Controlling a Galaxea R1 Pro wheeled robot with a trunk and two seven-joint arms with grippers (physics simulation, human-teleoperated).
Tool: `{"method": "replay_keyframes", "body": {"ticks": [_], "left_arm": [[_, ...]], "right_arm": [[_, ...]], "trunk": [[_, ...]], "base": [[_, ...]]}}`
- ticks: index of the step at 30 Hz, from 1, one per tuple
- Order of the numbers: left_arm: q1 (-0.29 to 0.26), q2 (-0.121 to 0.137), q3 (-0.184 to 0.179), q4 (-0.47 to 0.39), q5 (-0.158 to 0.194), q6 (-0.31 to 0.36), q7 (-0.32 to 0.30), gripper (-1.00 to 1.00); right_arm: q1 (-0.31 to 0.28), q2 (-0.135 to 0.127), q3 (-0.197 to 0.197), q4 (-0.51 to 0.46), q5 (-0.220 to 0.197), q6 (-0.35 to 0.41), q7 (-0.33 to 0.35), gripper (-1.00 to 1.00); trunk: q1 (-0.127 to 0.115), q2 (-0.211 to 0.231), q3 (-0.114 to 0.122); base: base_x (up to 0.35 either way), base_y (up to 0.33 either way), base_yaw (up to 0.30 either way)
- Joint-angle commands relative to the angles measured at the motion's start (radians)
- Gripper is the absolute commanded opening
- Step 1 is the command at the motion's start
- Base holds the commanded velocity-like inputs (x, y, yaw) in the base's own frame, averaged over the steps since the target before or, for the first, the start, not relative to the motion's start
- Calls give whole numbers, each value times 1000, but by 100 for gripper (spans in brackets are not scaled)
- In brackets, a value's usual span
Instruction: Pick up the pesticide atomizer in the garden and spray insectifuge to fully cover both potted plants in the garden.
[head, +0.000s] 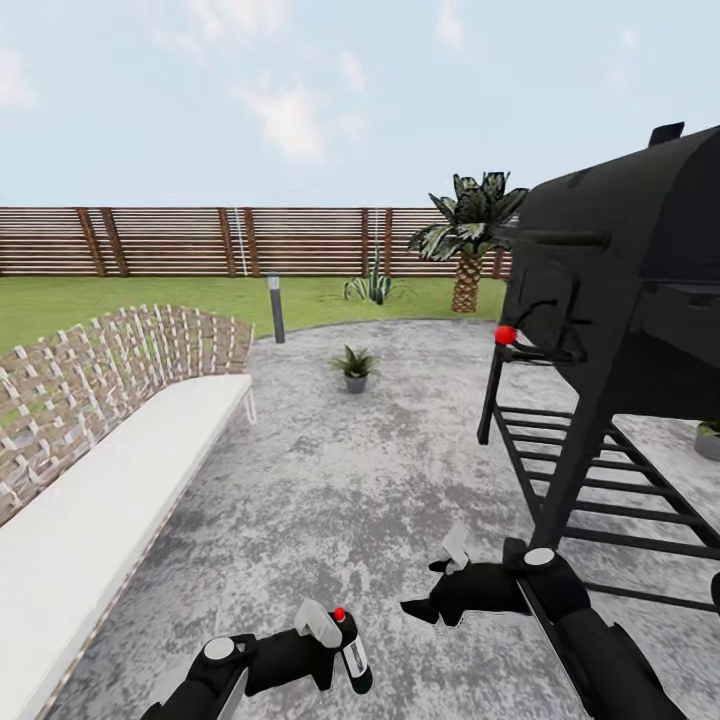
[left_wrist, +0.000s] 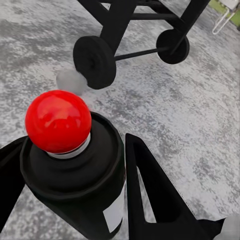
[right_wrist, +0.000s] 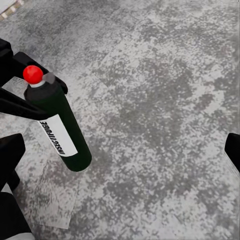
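Left pincer (head: 335, 650): clamped on the pesticide atomizer (head: 352, 652); fingers (left_wrist: 150, 195) black, pressed against both sides of the bottle, low in the head view
Pesticide atomizer: dark bottle held clear of the paving; red cap on top; pale label band reading sideways (right_wrist: 57, 136)
Right pincer (head: 425, 600): empty; fingers apart, beside the atomizer, over the paving
Paved circle (head: 340, 480): grey, mottled
Potted plant (head: 354, 367): grey pot, on the paving, well ahead of both pincers
Second potted plant (head: 708, 438): partly hidden behind the grill
Grill (head: 620, 320): black, wheeled, at right
Bench (head: 100, 500): white seat, woven back, at left
Fence (head: 200, 240): brown slats beyond the lawn
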Motion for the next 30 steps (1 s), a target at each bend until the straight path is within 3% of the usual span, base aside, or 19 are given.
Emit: {"method": "replay_keyframes", "body": {"ticks": [1,15,21,30], "left_arm": [[0,0,0,0,1,0,0,-100],[0,-1,0,0,0,-2,0,-100],[0,-1,0,0,0,-2,0,-100],[0,-1,-1,0,-1,-3,0,-100]], "right_arm": [[0,0,0,0,0,0,0,100],[0,0,0,0,0,0,0,100],[0,0,-25,0,0,0,0,100],[0,0,-28,0,0,0,0,100]], "trunk": [[0,0,0],[0,0,0],[0,0,0],[0,0,0]], "base": [[290,172,0],[291,160,0],[311,51,0],[316,3,0]]}}
